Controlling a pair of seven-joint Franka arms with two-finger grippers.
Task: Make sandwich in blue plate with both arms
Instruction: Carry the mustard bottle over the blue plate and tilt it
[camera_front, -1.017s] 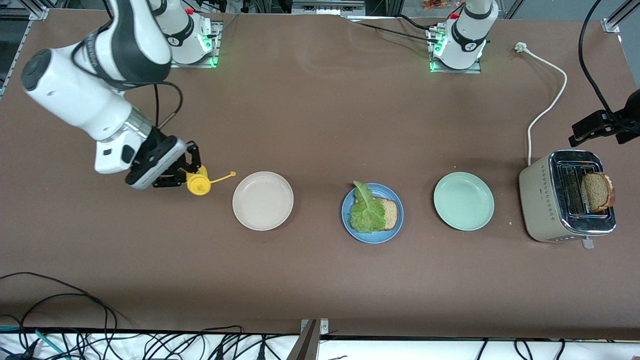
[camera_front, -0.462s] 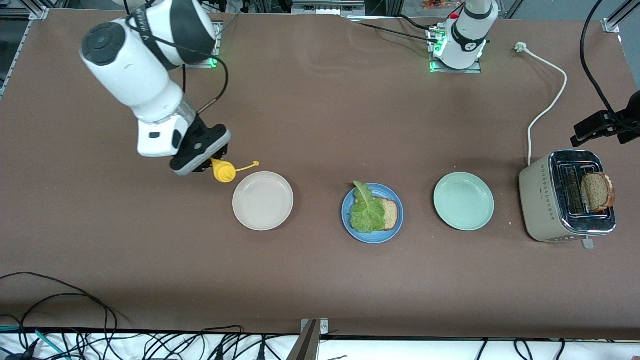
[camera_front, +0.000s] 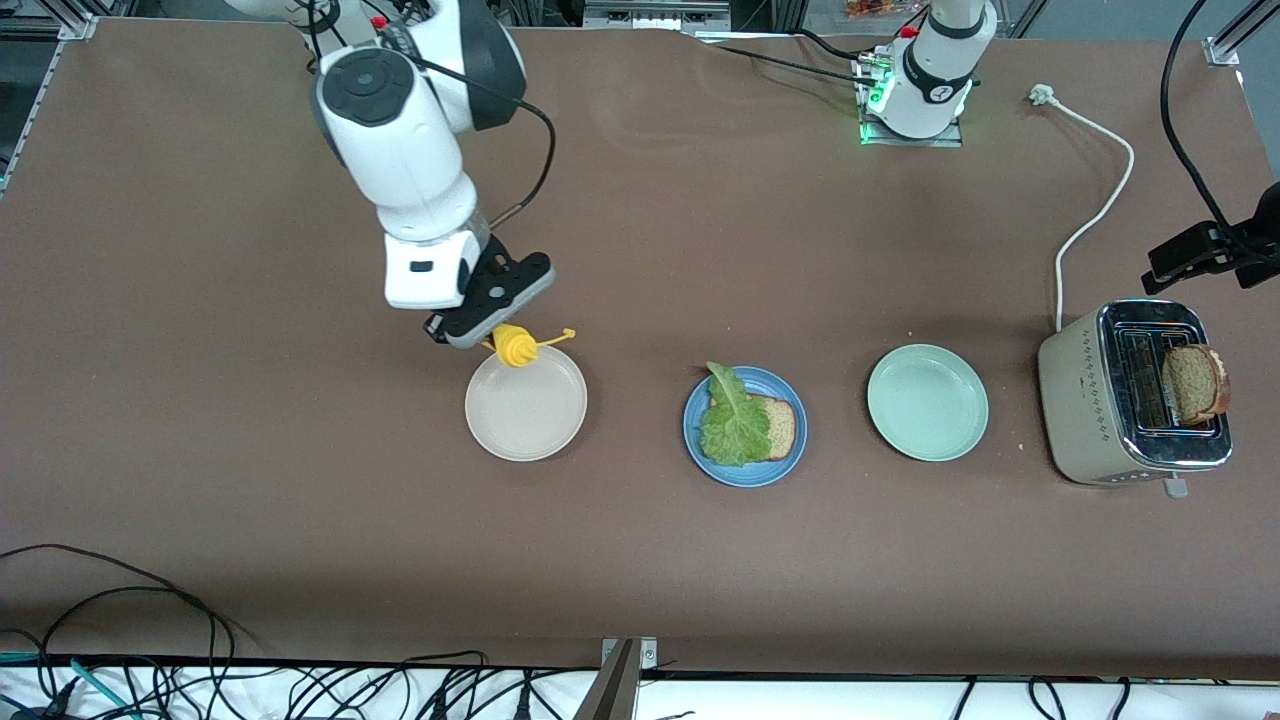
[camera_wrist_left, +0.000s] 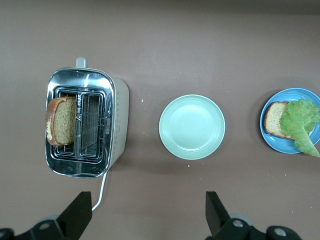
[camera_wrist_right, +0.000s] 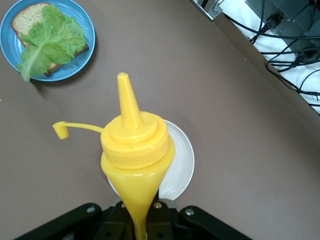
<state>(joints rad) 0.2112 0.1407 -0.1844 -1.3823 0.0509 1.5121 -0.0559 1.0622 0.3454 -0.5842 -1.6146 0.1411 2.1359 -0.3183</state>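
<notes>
High front view, two downward wrist views

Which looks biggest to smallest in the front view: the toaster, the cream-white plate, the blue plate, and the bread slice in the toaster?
1. toaster
2. cream-white plate and blue plate: near alike, the cream-white perhaps a touch wider, so no firm ranking
3. bread slice in the toaster, partly sunk in its slot
</notes>
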